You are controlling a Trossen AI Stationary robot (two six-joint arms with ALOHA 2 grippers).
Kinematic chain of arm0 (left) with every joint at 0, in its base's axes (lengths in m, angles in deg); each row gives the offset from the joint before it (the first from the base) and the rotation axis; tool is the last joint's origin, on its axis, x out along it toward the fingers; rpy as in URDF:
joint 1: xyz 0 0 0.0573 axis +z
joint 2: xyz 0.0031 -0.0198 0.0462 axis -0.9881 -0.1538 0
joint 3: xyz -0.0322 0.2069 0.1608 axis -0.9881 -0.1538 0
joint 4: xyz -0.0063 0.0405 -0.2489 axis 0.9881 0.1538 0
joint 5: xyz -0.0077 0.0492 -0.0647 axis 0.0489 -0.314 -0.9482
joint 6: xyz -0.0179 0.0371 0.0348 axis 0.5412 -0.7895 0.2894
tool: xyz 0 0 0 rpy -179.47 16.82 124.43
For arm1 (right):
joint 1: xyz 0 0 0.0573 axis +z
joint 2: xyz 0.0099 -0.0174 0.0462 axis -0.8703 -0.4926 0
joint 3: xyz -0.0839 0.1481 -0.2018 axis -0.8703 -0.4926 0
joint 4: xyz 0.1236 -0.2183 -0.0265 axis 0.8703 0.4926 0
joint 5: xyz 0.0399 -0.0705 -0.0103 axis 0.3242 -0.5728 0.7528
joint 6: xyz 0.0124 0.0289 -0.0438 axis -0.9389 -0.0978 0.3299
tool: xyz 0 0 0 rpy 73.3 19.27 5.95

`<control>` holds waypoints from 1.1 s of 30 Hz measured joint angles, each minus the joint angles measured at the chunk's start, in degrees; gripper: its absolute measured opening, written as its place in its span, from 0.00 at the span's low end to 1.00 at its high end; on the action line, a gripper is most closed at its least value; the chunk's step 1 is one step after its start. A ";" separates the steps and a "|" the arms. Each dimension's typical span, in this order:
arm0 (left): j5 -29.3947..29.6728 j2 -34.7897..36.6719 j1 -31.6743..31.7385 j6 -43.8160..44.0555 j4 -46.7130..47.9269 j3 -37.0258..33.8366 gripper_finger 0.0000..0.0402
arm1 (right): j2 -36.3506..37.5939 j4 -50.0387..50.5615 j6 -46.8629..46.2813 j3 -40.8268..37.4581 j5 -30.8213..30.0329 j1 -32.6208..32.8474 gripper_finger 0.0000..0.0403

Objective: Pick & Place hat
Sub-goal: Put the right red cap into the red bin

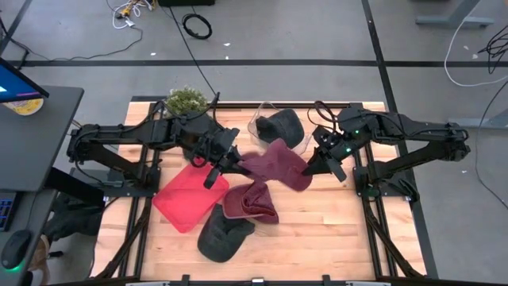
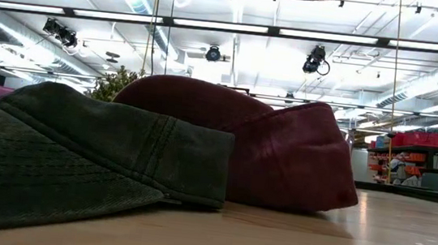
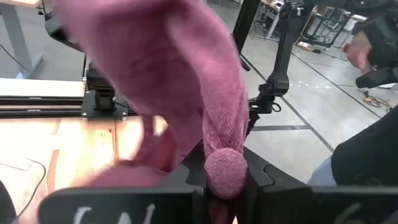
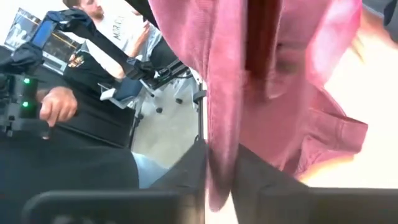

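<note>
Your wooden table (image 1: pixel 317 222) sits on a grey floor strewn with cables, a potted plant (image 1: pixel 186 101) at its far edge and a monitor (image 1: pixel 17 83) off to the left. Above its middle, you have both arms meeting on one maroon hat (image 1: pixel 278 164), lifted clear of the boards and stretched between them. Your left claw (image 1: pixel 230 161) pinches the hat's left edge; in its wrist view the cloth bunches tight between the dark fingers (image 3: pixel 258 177). Your right claw (image 1: pixel 315 165) is opening at the opposite edge, letting go of the fabric between its fingers (image 4: pixel 186 177). Below the held hat, a second maroon hat (image 1: pixel 250 202) lies on the table, touching a red tray (image 1: pixel 184 199) on its left and a dark green cap (image 1: pixel 222 237) nearer the front edge. A black cap (image 1: pixel 284 125) rests in a clear container (image 1: pixel 260 125) towards the back. People (image 4: pixel 118 37) stand in the room beyond
</note>
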 joint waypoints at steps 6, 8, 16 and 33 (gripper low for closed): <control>1.93 0.00 0.82 5.10 3.91 0.00 0.10 | 0.71 3.28 -0.62 -0.02 -0.09 -0.15 0.46; 3.98 0.01 0.82 7.52 5.72 0.00 0.10 | 1.12 5.45 -0.13 -0.02 -0.12 -0.73 0.54; 13.04 0.13 0.55 22.00 10.15 0.00 0.10 | 3.08 15.97 1.77 -0.02 -10.82 -3.59 0.65; 14.97 5.22 -3.37 1.00 29.11 0.27 0.10 | 3.52 16.94 13.69 -0.02 -17.26 -6.79 0.49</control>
